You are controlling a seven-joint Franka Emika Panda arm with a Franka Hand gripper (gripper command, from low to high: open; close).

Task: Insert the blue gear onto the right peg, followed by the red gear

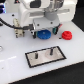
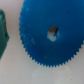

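The white robot arm's hand (image 1: 45, 31) hangs low over the white bench (image 1: 12, 70), its grey and black body directly above the flat, round, bright-blue toothed plastic gear (image 1: 45, 35). In the exterior view most of that blue gear shows under the hand; only its far part is covered by it. The fingers are spread on either side of the blue gear, not closed on it.

The wrist view looks straight down on the blue gear (image 2: 50, 37), which fills most of the picture: fine teeth run round its rim and a small pale hole sits at its centre. Just beside it, apart from its teeth, a dark green object (image 2: 4, 32) shows at the edge of that view; it is one of the hand's finger pads.

The small, round, bright-red toothed gear (image 1: 65, 35) lies flat on the bench beside the hand, toward the exterior view's right, near the blue gear but apart from it.

Nearer the camera than the hand lies the flat grey rectangular plate with a black edge (image 1: 34, 59). Two thin dark pins stand upright on it. The right peg (image 1: 50, 50) stands nearly in front of the hand, and the left-hand twin pin (image 1: 36, 54) stands a little toward the exterior view's left. Both pegs are bare.
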